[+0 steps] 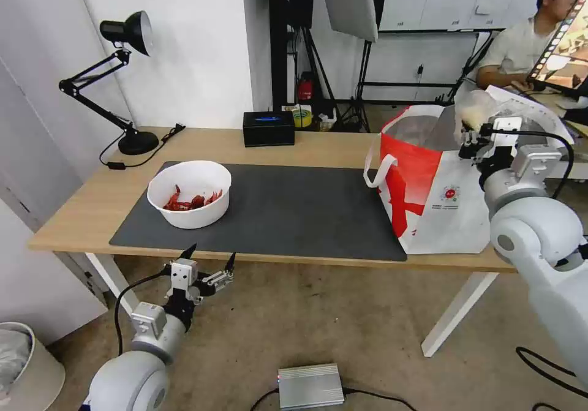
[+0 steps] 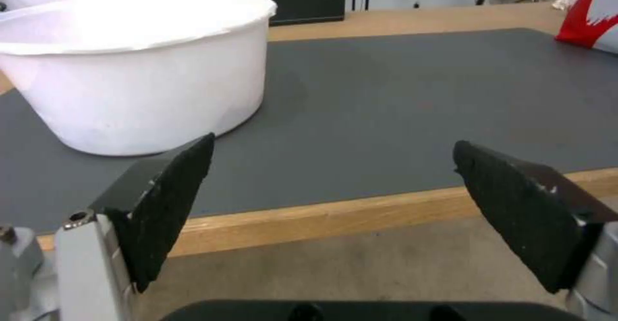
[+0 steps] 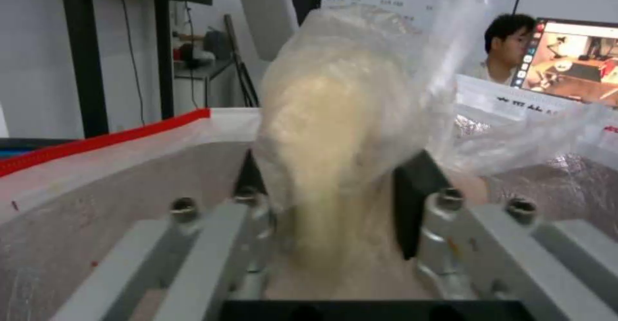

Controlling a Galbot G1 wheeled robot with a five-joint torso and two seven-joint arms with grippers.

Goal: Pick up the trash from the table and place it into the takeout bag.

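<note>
The white round bowl (image 1: 190,193) of red shells sits on the dark mat (image 1: 294,215) at the left of the table (image 1: 86,209). My left gripper (image 1: 210,255) hangs open just in front of the table's front edge, pointing at the bowl (image 2: 129,70), nothing between its fingers (image 2: 180,190). The red-and-white takeout bag (image 1: 429,196) stands open at the table's right end. Over its far right rim, my right gripper (image 1: 468,132) is opening around the small clear bag of white food (image 1: 478,109). In the right wrist view that bag (image 3: 341,118) sits between the jaws above the foil lining (image 3: 96,176).
A black desk lamp (image 1: 128,31) stands at the table's back left and a black tissue box (image 1: 268,128) at the back middle. On the floor lie a grey metal box (image 1: 309,386) with cables and a white bin (image 1: 24,362) at the far left.
</note>
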